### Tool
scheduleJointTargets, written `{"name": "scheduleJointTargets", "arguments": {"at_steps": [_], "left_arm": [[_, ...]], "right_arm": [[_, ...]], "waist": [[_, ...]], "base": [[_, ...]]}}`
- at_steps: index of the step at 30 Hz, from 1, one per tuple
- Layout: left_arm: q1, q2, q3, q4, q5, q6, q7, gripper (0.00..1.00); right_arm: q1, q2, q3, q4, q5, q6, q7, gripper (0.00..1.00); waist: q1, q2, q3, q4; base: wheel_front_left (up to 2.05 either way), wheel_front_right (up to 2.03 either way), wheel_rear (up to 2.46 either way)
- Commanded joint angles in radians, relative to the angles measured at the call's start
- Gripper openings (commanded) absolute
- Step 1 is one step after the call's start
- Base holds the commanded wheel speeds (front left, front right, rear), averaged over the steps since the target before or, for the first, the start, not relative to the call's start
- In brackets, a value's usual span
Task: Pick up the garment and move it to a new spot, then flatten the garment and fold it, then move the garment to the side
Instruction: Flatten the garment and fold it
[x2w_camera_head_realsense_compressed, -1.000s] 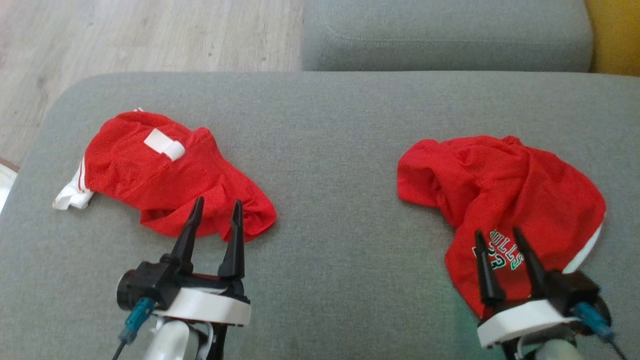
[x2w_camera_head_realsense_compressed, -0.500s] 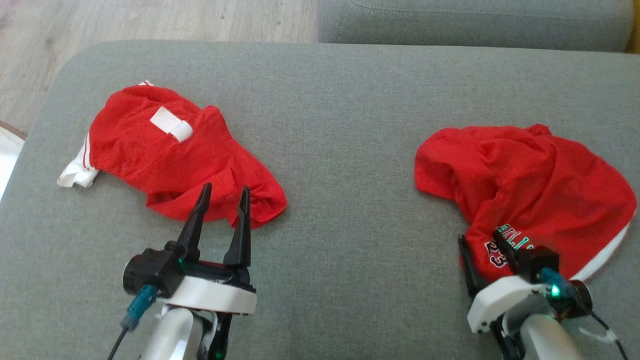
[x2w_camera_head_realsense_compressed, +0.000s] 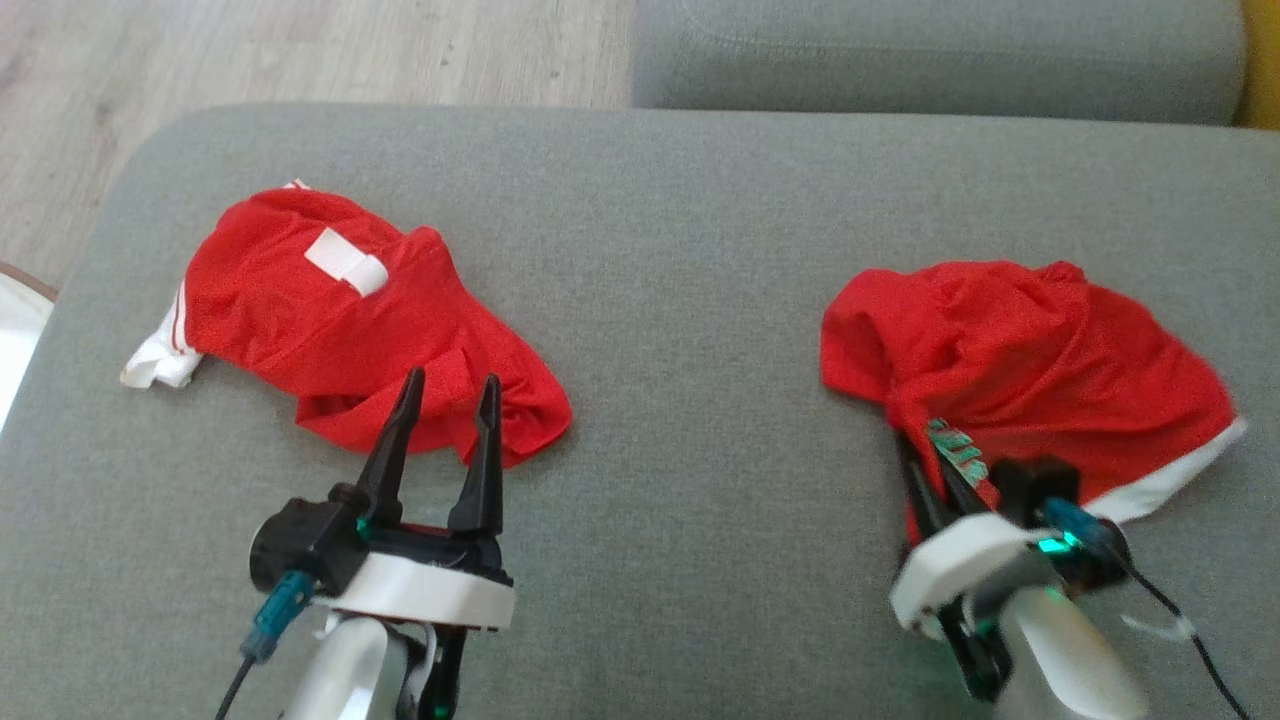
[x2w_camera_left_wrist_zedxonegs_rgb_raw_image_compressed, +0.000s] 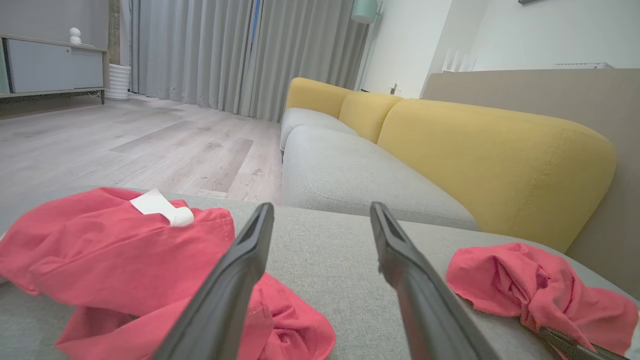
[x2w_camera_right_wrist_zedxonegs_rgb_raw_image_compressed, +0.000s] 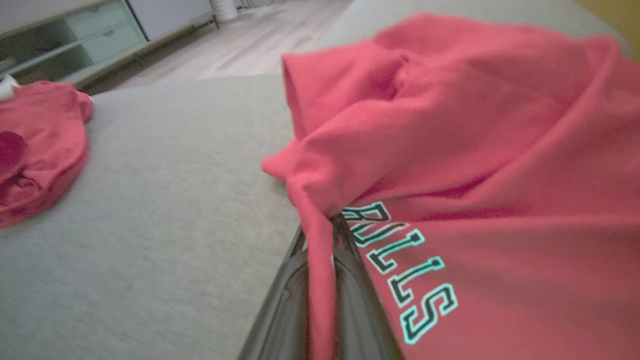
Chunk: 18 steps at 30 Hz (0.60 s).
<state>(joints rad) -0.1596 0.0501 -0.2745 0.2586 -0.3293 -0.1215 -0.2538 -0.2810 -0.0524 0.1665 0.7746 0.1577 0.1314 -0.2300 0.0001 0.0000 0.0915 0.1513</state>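
Right claw (x2w_camera_right_wrist_zedxonegs_rgb_raw_image_compressed: 325, 237) clamped on a pinched edge fold of the red BULLS garment (x2w_camera_right_wrist_zedxonegs_rgb_raw_image_compressed: 465, 140). Garment bunched on grey cushion (x2w_camera_right_wrist_zedxonegs_rgb_raw_image_compressed: 165, 230). Second red garment (x2w_camera_right_wrist_zedxonegs_rgb_raw_image_compressed: 42, 145) at far left.

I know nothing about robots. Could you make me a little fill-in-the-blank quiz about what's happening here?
The right claw is ____ on the garment lettered BULLS.
The left claw stands ____, holding nothing.
That garment and the other red garment lie on a ____ cushion.
The sofa backrest is ____.
Missing words: shut; open; grey; yellow.
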Motion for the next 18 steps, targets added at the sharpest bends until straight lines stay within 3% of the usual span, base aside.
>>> {"name": "scheduleJointTargets", "arguments": {"at_steps": [1,10,13,18], "left_arm": [[-0.029,0.000,0.027,-0.028,-0.008,0.011,-0.008,1.00],[0.008,0.000,0.037,-0.036,-0.027,0.021,-0.008,1.00],[0.025,0.000,0.043,-0.036,-0.029,0.021,-0.008,1.00],[0.046,0.000,0.063,-0.042,-0.025,0.021,-0.008,1.00]], "right_arm": [[-0.075,0.002,0.053,-0.051,0.017,-0.001,-0.018,0.00],[-0.316,0.002,0.276,-0.203,0.173,-0.001,0.019,0.00],[-0.420,0.002,0.273,-0.252,0.274,-0.001,0.023,0.00],[-0.509,-0.002,0.168,-0.300,0.384,-0.001,0.045,0.00]], "waist": [[-0.0001,0.0000,-0.014,0.000],[-0.0001,0.0000,-0.071,0.012],[-0.0001,0.0000,-0.088,0.017],[-0.0001,0.0000,-0.099,0.007]], "base": [[0.00,0.00,0.00],[0.00,0.00,0.00],[0.00,0.00,0.00],[0.00,0.00,0.00]]}}
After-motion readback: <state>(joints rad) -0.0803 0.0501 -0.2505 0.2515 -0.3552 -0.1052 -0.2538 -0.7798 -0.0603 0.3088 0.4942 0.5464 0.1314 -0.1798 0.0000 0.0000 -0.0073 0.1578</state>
